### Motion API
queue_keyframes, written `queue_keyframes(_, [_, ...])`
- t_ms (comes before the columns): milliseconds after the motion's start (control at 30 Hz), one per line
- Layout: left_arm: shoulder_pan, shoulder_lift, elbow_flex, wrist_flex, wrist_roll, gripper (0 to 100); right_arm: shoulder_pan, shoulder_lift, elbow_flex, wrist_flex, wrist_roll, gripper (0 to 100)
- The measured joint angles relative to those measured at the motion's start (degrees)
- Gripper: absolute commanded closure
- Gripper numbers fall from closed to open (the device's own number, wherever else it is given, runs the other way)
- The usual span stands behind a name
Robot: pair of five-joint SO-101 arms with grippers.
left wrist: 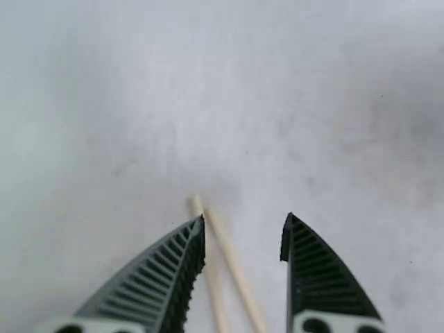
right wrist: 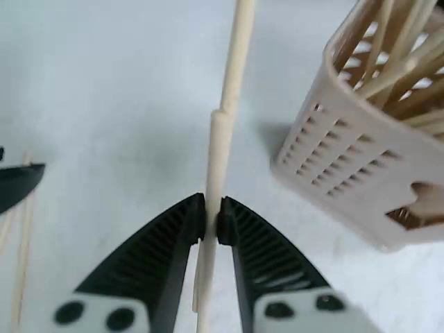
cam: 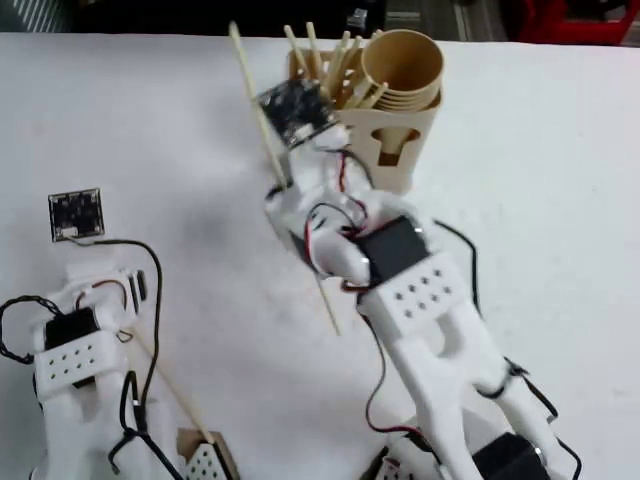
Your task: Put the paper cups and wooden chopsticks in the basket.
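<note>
From the high view, the beige basket (cam: 395,150) stands on the white table (cam: 560,200). Stacked paper cups (cam: 402,65) sit inside it, with a bundle of wooden chopsticks (cam: 335,65) leaning next to them. The right arm (cam: 420,290) is just beside the basket. A held chopstick (cam: 255,100) slants across its front and rises past the basket's rim. The left arm (cam: 70,355) is well apart from the basket, with loose chopsticks (cam: 175,390) lying on the table beside it. Each wrist carries a small black board (cam: 76,213). The fine markings on the boards are too small to read.

In the left wrist view, the left gripper (left wrist: 243,225) hangs close over the table with its jaws spread. The ends of the loose chopsticks (left wrist: 232,277) lie flat between the jaws, close to one ribbed finger (left wrist: 173,270).

In the right wrist view, the right gripper (right wrist: 211,208) is pinched onto the held chopstick (right wrist: 232,69), which runs out past the fingertips. It passes near the basket's slotted wall (right wrist: 333,159) without touching it. Chopsticks (right wrist: 395,62) stand inside the basket. Farther from the basket, a black fingertip of the other gripper (right wrist: 17,184) sits over the loose chopsticks (right wrist: 21,257).
</note>
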Motion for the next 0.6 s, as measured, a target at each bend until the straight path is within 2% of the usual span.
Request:
queue_keyframes(200, [0.00,0.00,0.00,0.00,0.00,81,1.14,-0.79,-8.88,-5.10,0.00,98.1])
queue_keyframes(600, [0.00,0.00,0.00,0.00,0.00,81,9.05,0.70,-9.93,-37.80,0.00,98.1])
